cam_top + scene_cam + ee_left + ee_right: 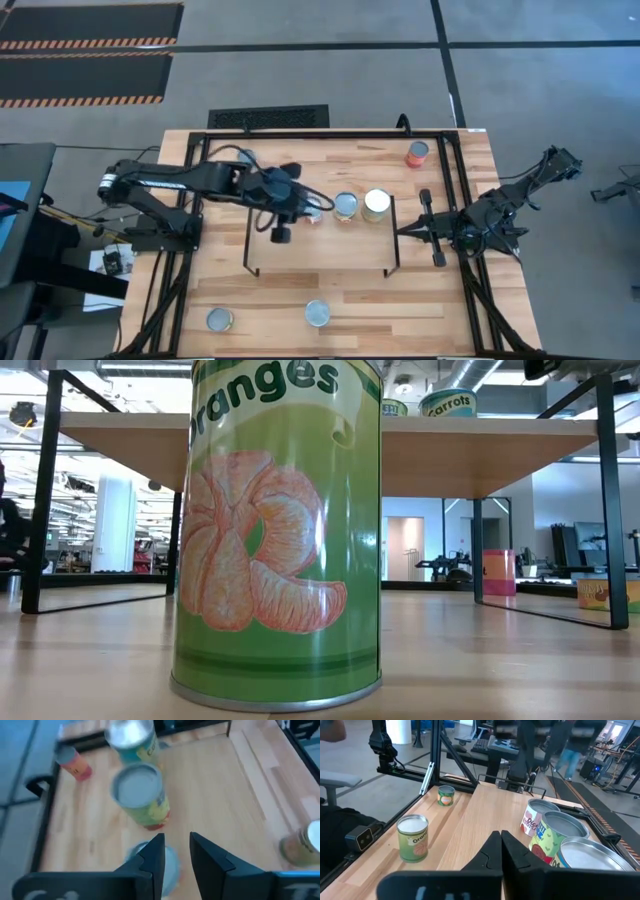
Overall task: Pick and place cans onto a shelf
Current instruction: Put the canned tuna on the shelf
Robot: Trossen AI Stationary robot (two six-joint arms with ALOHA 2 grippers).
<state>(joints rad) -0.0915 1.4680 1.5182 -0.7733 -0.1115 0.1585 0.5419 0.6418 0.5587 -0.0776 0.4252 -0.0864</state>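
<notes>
The light-wood shelf (320, 250) on black wire legs stands mid-table; the low view shows it from below (450, 450). Two silver-topped cans (345, 206) (377, 205) stand on its far part. My left gripper (314, 209) hovers beside them, its fingers (155, 857) slightly apart over a third can (170, 865), which they partly hide. My right gripper (420, 231) is shut and empty (500, 842) at the shelf's right end. A green oranges can (275, 530) stands on the table by the near edge (317, 313), with another (219, 319) to its left.
An orange-red can (417, 153) stands on the table at the far right, inside the black table frame (460, 190). Another can (600, 593) shows low on the right of the low view. There is bare wood on the near half of the shelf.
</notes>
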